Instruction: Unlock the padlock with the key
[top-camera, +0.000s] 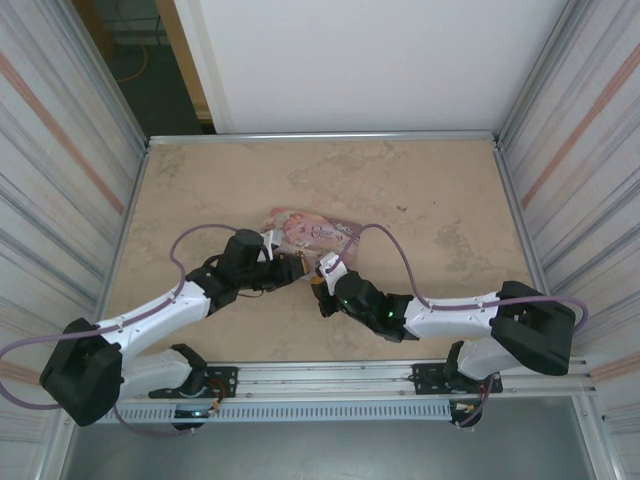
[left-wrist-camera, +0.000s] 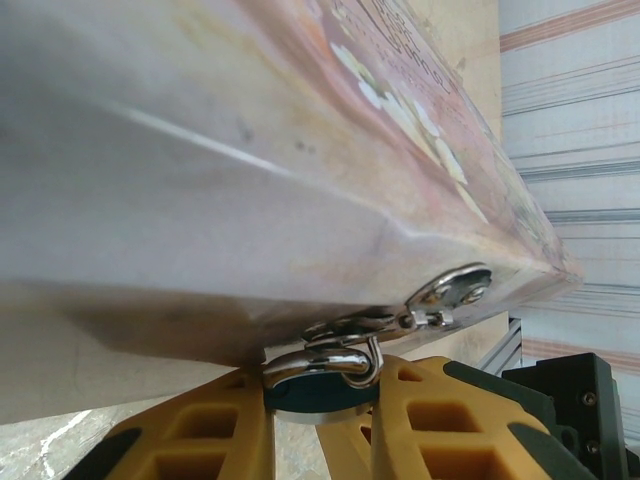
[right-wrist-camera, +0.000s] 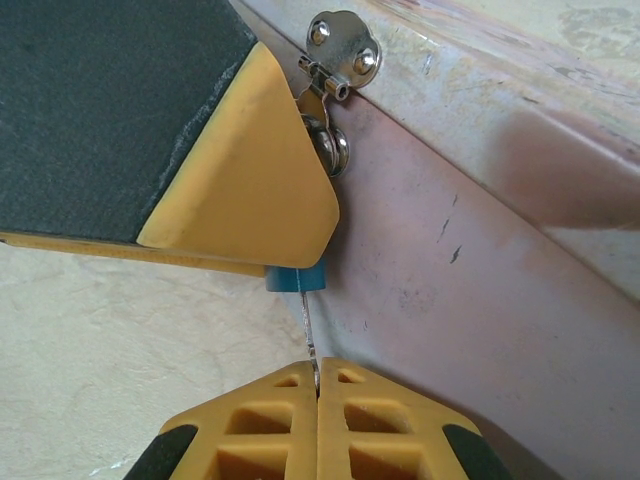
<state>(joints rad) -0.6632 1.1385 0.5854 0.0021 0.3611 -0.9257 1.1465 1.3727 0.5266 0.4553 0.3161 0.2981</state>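
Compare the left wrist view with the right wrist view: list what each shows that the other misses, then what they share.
Left wrist view: the padlock pinched in the left end effector, its silver shackle hooked through the hasp, and the flowered lid of the pink tin. Right wrist view: the key, its thin blade running from the shut right end effector up into the padlock's underside. Shared: the tin's side wall, the hasp and the blue-teal padlock body.
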